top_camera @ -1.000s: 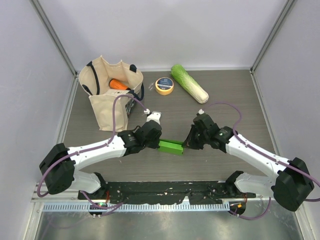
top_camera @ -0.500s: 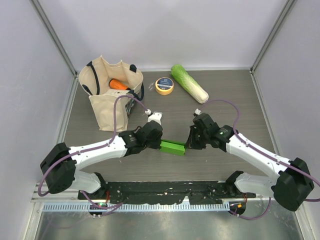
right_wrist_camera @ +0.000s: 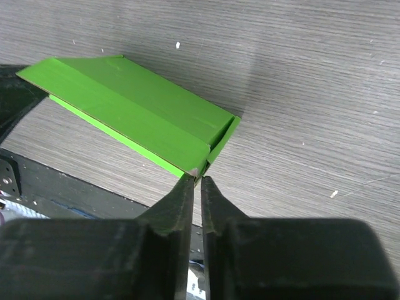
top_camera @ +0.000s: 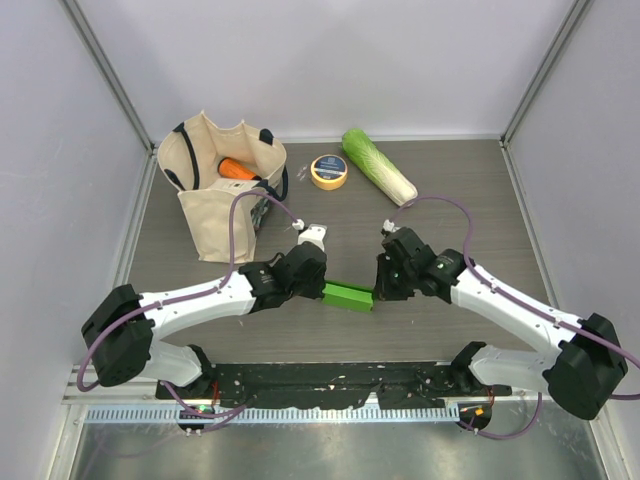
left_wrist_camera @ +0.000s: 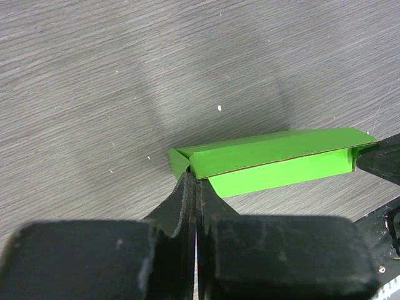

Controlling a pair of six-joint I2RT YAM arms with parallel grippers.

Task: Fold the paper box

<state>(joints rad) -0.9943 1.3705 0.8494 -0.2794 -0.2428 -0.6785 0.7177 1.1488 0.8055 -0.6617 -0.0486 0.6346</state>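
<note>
two grippers, one box, and it looks nearly there. nearest the arm bases, the paper box [top_camera: 348, 294] lies mid-table [top_camera: 450, 200], long and low, already a folded-up trough rather than a flat sheet, still open along one long side. the left gripper [left_wrist_camera: 195, 181] sits at its 9 o'clock end, jaws clamped tight on a flap edge. the right gripper [right_wrist_camera: 199, 180] is at the 3 o'clock end with a hairline gap between its fingers and its tips at the corner. pinching or letting go, i cannot tell. that end flap sits recessed, so i judge tucking the ends is still to come. further back: tote bag [top_camera: 215, 215] at 10 o'clock, tape roll [top_camera: 329, 171] at 12, cabbage [top_camera: 378, 167] at 1.
</note>
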